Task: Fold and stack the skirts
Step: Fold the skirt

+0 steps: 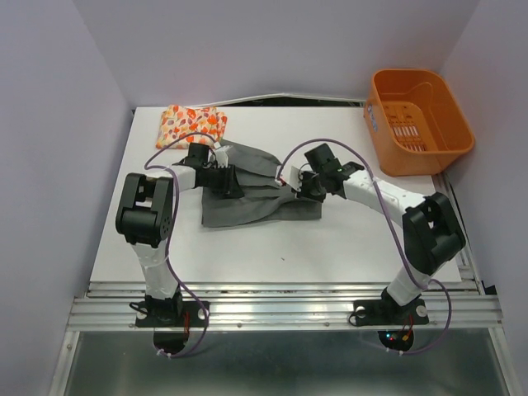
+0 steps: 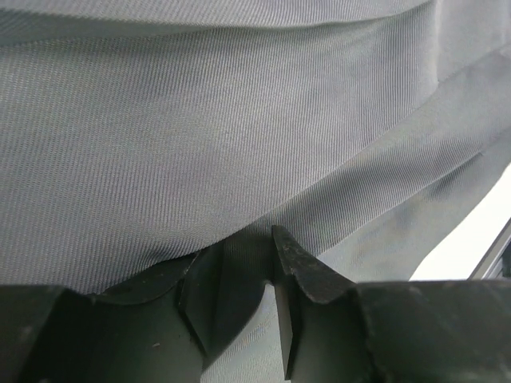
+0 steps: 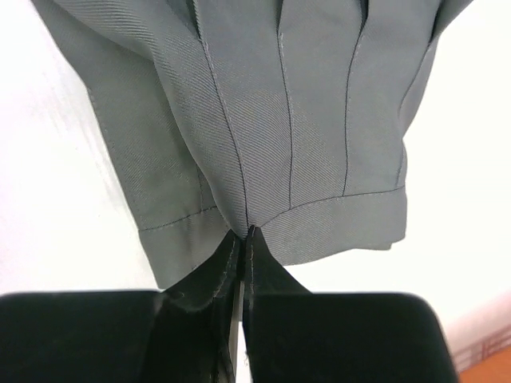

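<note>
The dark grey skirt [image 1: 252, 198] lies partly folded in the middle of the white table. My left gripper [image 1: 227, 180] is at its left upper part. In the left wrist view the gripper [image 2: 246, 243] has its jaws part open with grey cloth [image 2: 239, 136] around their tips. My right gripper [image 1: 302, 188] is at the skirt's right edge. In the right wrist view it [image 3: 246, 233] is shut on the stitched hem of the grey skirt [image 3: 303, 120]. The printed cream skirt [image 1: 191, 124] lies folded at the back left.
An orange plastic basket [image 1: 388, 140] stands at the back right of the table. The white table [image 1: 330, 247] ends in a metal rail at the near edge. Purple walls close in left, right and back.
</note>
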Controlling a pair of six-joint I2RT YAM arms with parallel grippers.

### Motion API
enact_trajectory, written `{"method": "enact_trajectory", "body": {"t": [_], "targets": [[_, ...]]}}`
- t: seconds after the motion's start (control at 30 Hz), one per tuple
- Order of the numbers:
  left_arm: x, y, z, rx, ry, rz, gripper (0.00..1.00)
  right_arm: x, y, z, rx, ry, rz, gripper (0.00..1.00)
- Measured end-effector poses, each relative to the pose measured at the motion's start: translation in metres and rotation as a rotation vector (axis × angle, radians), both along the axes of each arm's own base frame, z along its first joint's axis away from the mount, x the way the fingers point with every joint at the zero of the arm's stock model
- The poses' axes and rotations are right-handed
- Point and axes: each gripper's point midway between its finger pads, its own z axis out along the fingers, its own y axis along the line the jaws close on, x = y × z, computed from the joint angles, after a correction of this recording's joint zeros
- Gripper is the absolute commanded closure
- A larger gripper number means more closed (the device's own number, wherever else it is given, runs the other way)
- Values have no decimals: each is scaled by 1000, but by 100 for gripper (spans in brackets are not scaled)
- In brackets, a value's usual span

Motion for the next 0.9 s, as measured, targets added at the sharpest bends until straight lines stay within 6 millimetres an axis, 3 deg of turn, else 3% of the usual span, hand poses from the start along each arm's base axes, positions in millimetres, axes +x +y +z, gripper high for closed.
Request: {"method": "enact_trajectory", "body": {"t": [0.2,0.3,0.43,0.5,0.67,0.77,0.9], "targets": [[1,0,0,-3,7,13,58,-11,4,17,5,39,46,99],[1,0,0,-3,8,16,58,-29,2,2,-7,105,71,99],[1,0,0,-3,8,16,58,-47,-3,-33,-34,200,86,99],[1,0,0,-6,9,13,58,-51,-6,-57,-59,236,97,89],[-5,-1,7,-29,-9,-34,60,-46,0,-55,-33,226,87,62],[-17,-4,32,-70,-46,-91,62,-52,5,-48,-2,271,65,53],[-30,-14,93,-152,-182,-175,64,-59,17,-19,66,338,25,50]]}}
